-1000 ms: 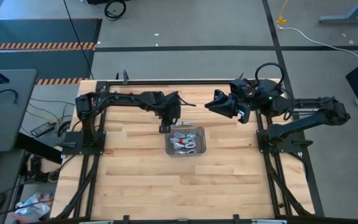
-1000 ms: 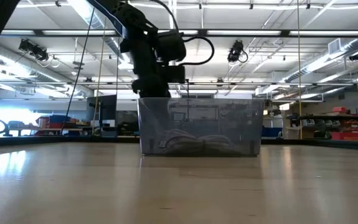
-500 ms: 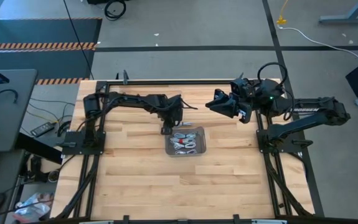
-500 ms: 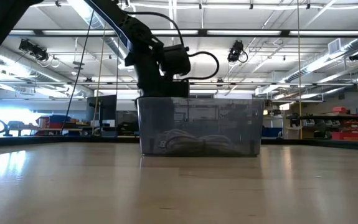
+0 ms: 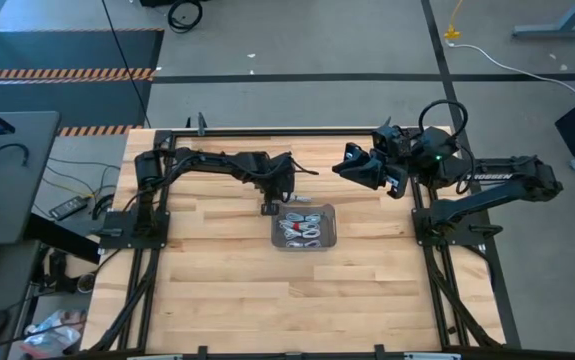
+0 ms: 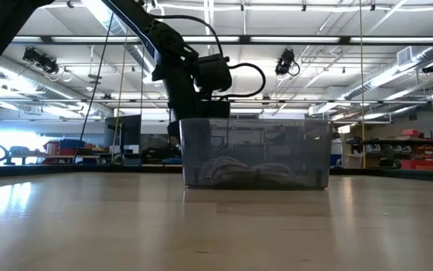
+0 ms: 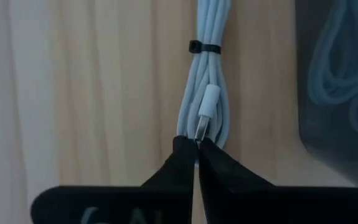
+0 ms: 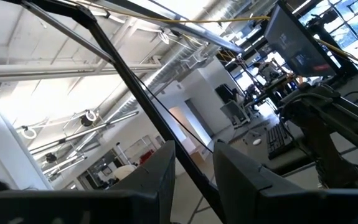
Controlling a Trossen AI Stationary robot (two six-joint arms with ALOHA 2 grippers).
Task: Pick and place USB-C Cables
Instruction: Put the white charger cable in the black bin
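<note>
From above, the left gripper (image 5: pixel 270 205) sits low at the table, just beside the grey tray (image 5: pixel 327 228) holding coiled USB-C cables (image 5: pixel 303 230), while the right gripper (image 5: pixel 345 165) waits raised and well apart. In the left wrist view, the fingers (image 7: pixel 177 163) pinch a tied cable bundle (image 7: pixel 207 93) lying on the wood beside the tray. In the right wrist view, that claw's fingers (image 8: pixel 160 171) are spread, holding nothing.

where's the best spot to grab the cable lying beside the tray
Probably at its end loops, from above: the cable lies flat on the table, a long narrow bundle tied with a black band. The left pincer is shut on that end.
</note>
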